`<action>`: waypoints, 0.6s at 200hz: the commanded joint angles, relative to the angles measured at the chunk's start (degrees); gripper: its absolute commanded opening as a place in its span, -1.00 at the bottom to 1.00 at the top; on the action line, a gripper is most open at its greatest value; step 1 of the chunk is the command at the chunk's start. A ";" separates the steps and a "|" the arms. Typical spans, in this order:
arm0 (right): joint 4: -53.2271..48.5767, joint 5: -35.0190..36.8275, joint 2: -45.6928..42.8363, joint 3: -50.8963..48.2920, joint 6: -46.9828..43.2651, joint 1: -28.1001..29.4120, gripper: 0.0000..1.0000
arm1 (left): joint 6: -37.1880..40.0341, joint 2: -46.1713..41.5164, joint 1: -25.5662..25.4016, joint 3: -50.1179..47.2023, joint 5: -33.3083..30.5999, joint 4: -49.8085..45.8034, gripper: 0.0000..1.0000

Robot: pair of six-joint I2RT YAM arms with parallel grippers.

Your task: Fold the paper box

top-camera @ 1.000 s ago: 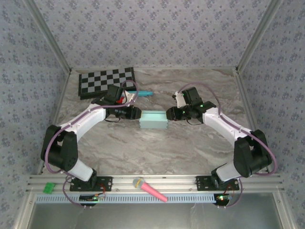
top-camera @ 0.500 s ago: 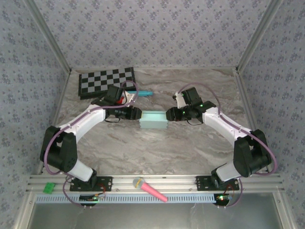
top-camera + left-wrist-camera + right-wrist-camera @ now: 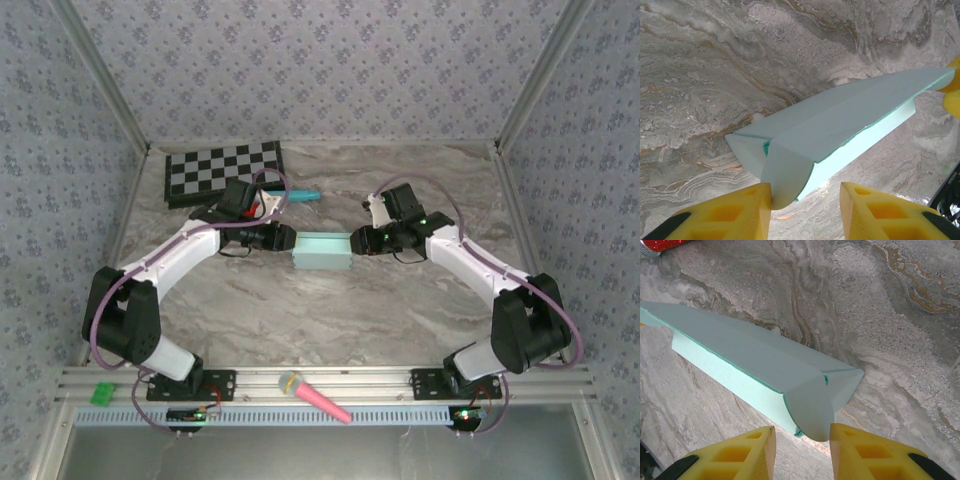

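Note:
The paper box point(image 3: 322, 250) is a pale aqua, long folded box lying on the marble table between my two arms. My left gripper point(image 3: 288, 240) is at its left end and my right gripper point(image 3: 355, 242) at its right end. In the left wrist view the box point(image 3: 840, 125) runs away from me. Its rounded end flap point(image 3: 787, 170) touches the left one of my fingers point(image 3: 740, 210), and the left gripper point(image 3: 805, 202) is open. In the right wrist view the box point(image 3: 740, 360) has a rounded end flap point(image 3: 812, 410) against the right finger point(image 3: 865, 450), and the right gripper point(image 3: 802, 440) is open.
A checkerboard point(image 3: 224, 168) lies at the back left, with a teal marker pen point(image 3: 305, 197) just behind the box. A pink microphone-shaped object point(image 3: 313, 396) rests on the front rail, and a small green piece point(image 3: 103, 394) sits at its left end. Walls enclose the table.

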 commanded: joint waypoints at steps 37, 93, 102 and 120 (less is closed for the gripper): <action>-0.49 -0.96 0.25 2.63 -0.17 0.68 -0.45 | 0.11 -0.76 -0.78 -0.01 1.65 -0.18 -0.28; -0.54 -1.26 1.08 3.26 0.31 0.97 -0.57 | -0.24 -0.03 -1.12 -0.58 2.17 0.38 -0.35; -0.71 -1.27 1.23 3.51 0.40 0.96 -0.58 | -0.27 0.06 -1.13 -0.54 2.13 0.43 -0.35; -0.70 -1.27 1.50 3.60 0.55 1.07 -0.58 | -0.24 0.25 -1.18 -0.54 2.03 0.45 -0.35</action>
